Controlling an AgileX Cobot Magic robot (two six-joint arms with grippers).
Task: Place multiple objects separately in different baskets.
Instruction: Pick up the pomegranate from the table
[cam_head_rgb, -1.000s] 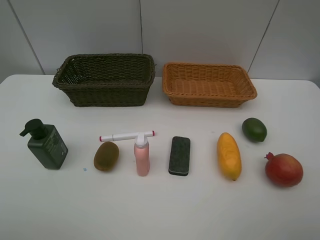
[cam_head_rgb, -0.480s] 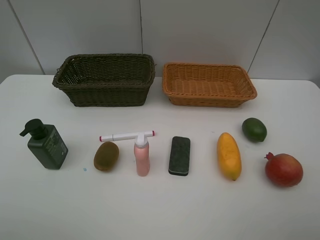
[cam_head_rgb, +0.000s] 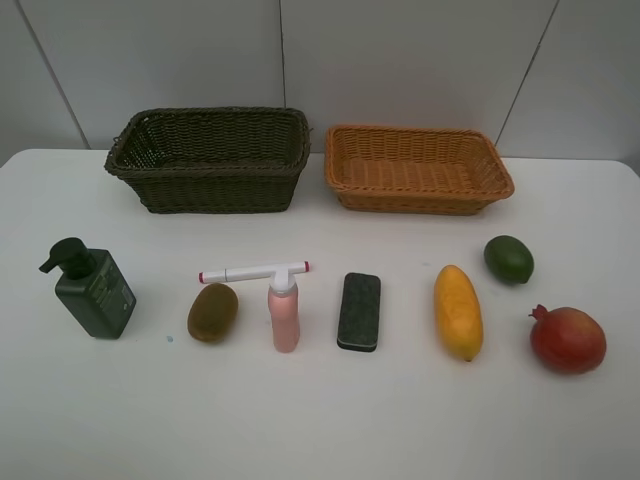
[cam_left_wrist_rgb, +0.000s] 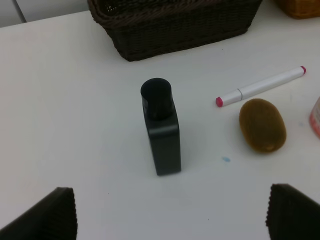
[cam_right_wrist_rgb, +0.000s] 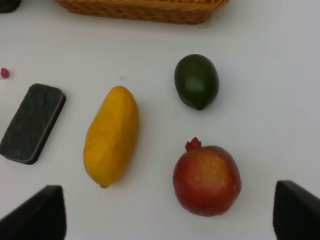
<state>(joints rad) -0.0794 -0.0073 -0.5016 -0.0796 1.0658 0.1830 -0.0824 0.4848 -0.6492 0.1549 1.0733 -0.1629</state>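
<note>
1. Baskets: dark olive basket far-left and orange-tan basket far-right, side by side. No obj. seen inside either.
2. Pump bottle: upright, leftmost in the near row. It stands just far of the L gripper, centred on its gap. L arm is nearer. L jaws are fully apart and hold nothing.
3. Pomegranate and mango lie far of the R gripper. Mango long axis runs near-far. R jaws are wide apart and hold nothing.
4. Mid-row: eraser, pink bottle, kiwi.
5. Lime: far of the pomegranate.
6. Marker: lies L-R just far of the kiwi.
7. Est.: no obstruction between bottle and dark basket.
</note>
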